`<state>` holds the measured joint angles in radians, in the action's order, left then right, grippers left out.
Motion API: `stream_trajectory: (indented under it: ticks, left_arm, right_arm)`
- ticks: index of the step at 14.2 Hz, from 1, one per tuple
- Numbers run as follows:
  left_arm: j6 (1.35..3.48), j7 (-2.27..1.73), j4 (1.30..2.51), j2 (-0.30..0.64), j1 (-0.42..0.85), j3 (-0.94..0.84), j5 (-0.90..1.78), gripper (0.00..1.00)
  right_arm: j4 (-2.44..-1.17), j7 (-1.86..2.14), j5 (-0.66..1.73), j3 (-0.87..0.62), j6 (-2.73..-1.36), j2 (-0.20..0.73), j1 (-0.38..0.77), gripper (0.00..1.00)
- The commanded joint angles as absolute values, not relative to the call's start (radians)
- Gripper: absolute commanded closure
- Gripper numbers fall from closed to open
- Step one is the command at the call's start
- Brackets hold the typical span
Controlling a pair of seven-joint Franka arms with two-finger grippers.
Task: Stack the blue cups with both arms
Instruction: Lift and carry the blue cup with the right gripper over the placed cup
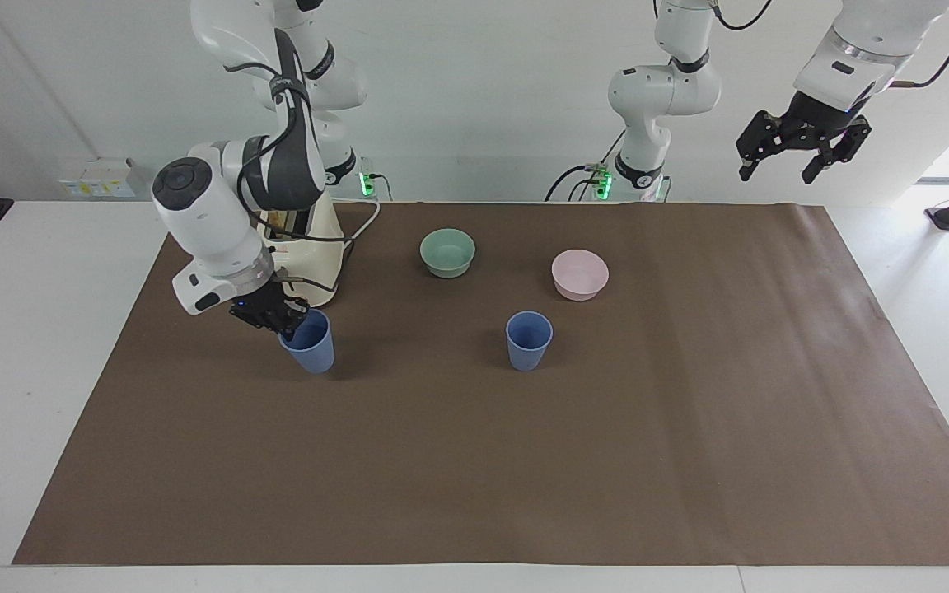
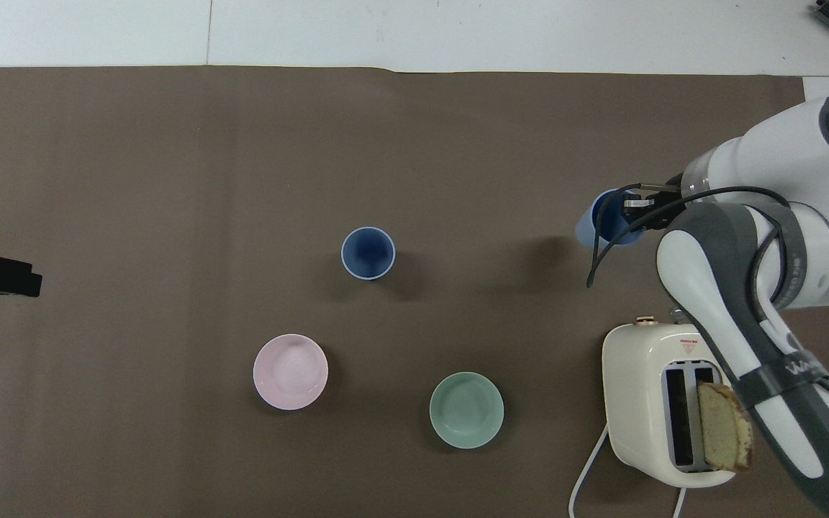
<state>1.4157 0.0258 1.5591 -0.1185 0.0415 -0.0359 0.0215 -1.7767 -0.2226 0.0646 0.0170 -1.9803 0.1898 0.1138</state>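
Facing view: I see right gripper (image 1: 283, 318) clamped on one blue cup's (image 1: 308, 342) rim, left of centre; cup looks lifted. Second blue cup (image 1: 529, 340) stands mid-frame. Left gripper (image 1: 800, 148) waits upper right, fingers apart.

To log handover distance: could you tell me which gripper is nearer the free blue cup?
Right. The right gripper holds the other cup, some way from the free blue cup. The left gripper waits high over its table end.
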Motion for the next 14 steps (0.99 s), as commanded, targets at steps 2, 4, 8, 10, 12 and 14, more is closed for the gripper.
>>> stream_trajectory:
  ticks: [2,4,8,10,12,14]
  left_arm:
    - [1.405,0.025,1.572,-0.137,0.032,-0.038,0.029,0.0]
    - [1.405,0.025,1.572,-0.137,0.032,-0.038,0.029,0.0]
    - [1.405,0.025,1.572,-0.137,0.034,-0.038,0.029,0.0]
    - [1.405,0.025,1.572,-0.137,0.032,-0.038,0.029,0.0]
    - [1.405,0.025,1.572,-0.137,0.032,-0.038,0.029,0.0]
    - [1.405,0.025,1.572,-0.137,0.032,-0.038,0.029,0.0]
  right_arm:
    - [-1.643,-0.253,0.081,0.006,-1.838,0.193,0.182,1.0]
    - [-1.593,-0.302,0.084,0.006,-1.789,0.192,0.241,1.0]
    - [-1.519,-0.556,0.117,-0.005,-1.784,0.205,0.366,1.0]
    - [-1.485,-0.564,0.118,-0.008,-1.787,0.219,0.414,1.0]
    - [-1.462,-0.565,0.118,-0.008,-1.792,0.224,0.451,1.0]
    - [-1.46,-0.565,0.123,-0.009,-1.807,0.225,0.481,1.0]
